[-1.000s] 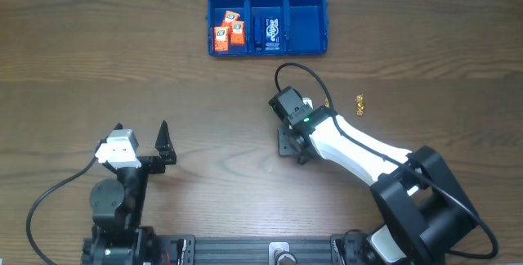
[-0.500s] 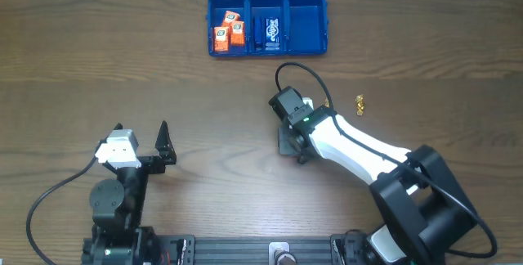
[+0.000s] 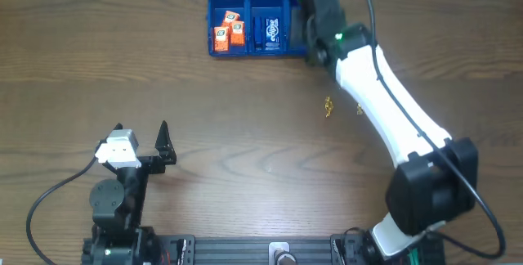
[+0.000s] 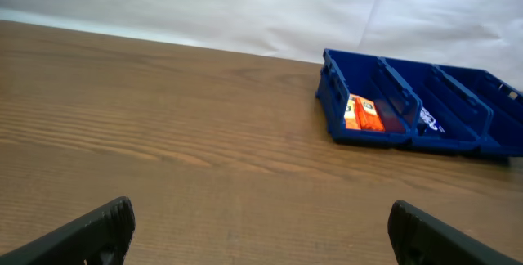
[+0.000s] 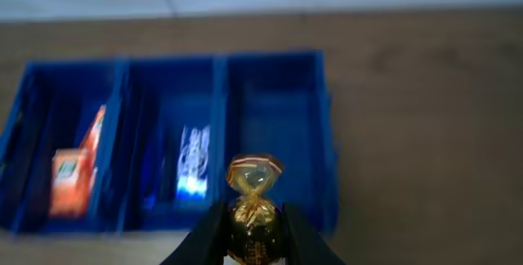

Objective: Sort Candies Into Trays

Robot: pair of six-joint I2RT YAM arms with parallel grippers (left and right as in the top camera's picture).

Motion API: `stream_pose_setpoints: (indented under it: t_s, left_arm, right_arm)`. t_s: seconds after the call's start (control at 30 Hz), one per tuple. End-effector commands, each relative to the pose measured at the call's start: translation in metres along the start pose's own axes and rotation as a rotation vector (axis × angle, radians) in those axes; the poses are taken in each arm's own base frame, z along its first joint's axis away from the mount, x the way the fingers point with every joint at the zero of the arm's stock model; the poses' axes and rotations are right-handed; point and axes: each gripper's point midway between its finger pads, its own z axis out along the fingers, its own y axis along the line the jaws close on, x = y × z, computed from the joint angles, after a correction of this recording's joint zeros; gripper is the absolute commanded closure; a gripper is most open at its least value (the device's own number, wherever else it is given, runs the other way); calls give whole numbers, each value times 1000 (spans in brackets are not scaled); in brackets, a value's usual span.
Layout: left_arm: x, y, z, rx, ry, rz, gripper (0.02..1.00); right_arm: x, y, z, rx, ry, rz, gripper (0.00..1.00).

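The blue three-compartment tray [image 3: 319, 46] lies at the far middle of the table. Orange candies [image 3: 228, 33] fill its left compartment and a blue-wrapped candy [image 3: 272, 32] lies in the middle one; its right compartment [image 5: 278, 110] looks empty. My right gripper [image 5: 255, 231] is shut on a gold-wrapped candy [image 5: 254, 204], held above the near rim of the tray's right compartment. In the top view the right gripper [image 3: 314, 34] hangs over the tray's right end. Two gold candies [image 3: 328, 106] [image 3: 359, 109] lie on the table. My left gripper [image 3: 140, 132] stands open near its base.
The tray [image 4: 409, 105] stands far ahead of the open left gripper [image 4: 261, 244], with bare wooden table between them. The right arm's white link [image 3: 384, 93] stretches diagonally over the table's right half, beside the loose gold candies.
The right arm has swung from the table's middle up to the blue tray with a gold candy in its gripper. A second gold candy now shows on the table. The left arm is unmoved.
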Motion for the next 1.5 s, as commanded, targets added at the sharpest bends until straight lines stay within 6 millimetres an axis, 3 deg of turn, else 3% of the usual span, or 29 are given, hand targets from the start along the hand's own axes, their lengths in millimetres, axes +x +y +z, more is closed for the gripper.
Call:
stream_pose_setpoints:
  t_s: [0.03,0.13,0.33,0.43,0.5,0.63,0.7,0.8,0.97,1.07,1.2,1.33,1.5]
  left_arm:
    - [16,2,1,-4,50,-13,20]
    - [16,2,1,-4,50,-13,20]
    - [16,2,1,-4,50,-13,20]
    - [16,2,1,-3,50,-13,20]
    - [16,2,1,-3,50,-13,20]
    - [16,2,1,-4,50,-13,20]
    - [16,2,1,-4,50,-13,20]
    - [16,2,1,-4,50,-13,20]
    - [16,2,1,-4,50,-13,20]
    - [16,2,1,-4,50,-13,23]
    - [16,2,1,-4,50,-13,23]
    - [16,2,1,-3,50,-13,20]
    - [16,2,1,-4,50,-13,20]
  right_arm:
    - [17,-11,53,40,27,-50,886]
    - [24,-10,70,35,34,-48,860]
    - [19,-7,76,28,7,-45,233]
    - [20,-10,68,34,22,-54,148]
    - [21,-14,49,42,48,-61,145]
    - [35,-20,-9,7,49,-86,145]
    - [52,-25,-30,-25,59,-85,154]
    - [105,-36,-51,-61,125,-94,169]
    - [187,-42,-46,-104,314,-106,169]
    - [215,-48,-39,-79,387,-90,169]
    - [233,-51,-23,-56,443,-77,189]
    - [237,-56,0,-28,439,-25,235]
    - [235,-70,11,34,417,5,264]
